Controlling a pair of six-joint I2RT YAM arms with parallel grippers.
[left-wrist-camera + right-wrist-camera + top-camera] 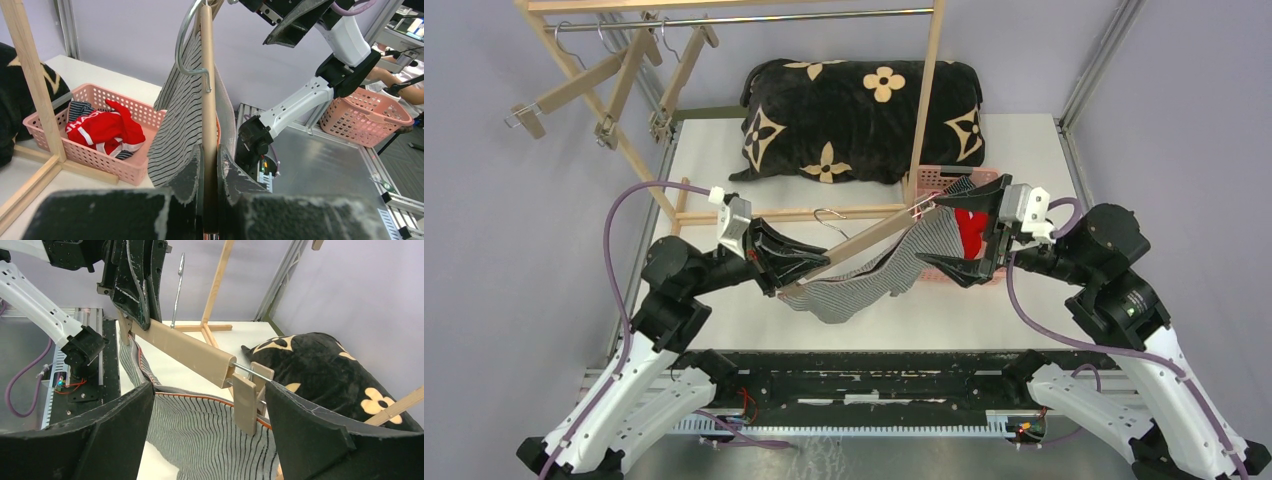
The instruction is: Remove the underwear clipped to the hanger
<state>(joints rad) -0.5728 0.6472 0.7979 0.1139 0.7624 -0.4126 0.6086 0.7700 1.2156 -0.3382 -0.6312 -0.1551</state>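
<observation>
The wooden hanger (864,240) is clamped at one end by the left gripper (209,155), jaws shut tight on the bar, and it is best held steady while the clip (246,399) at the far end is pinched. That clip is straddled by the right gripper (210,405), jaws spread wide, nothing touched; centring on the clip's paddles is advised before closing. The grey-and-white pinstriped pair (879,275) hangs clipped there; the red pair (105,131) and navy pair (80,109) lie in the pink basket (107,162).
</observation>
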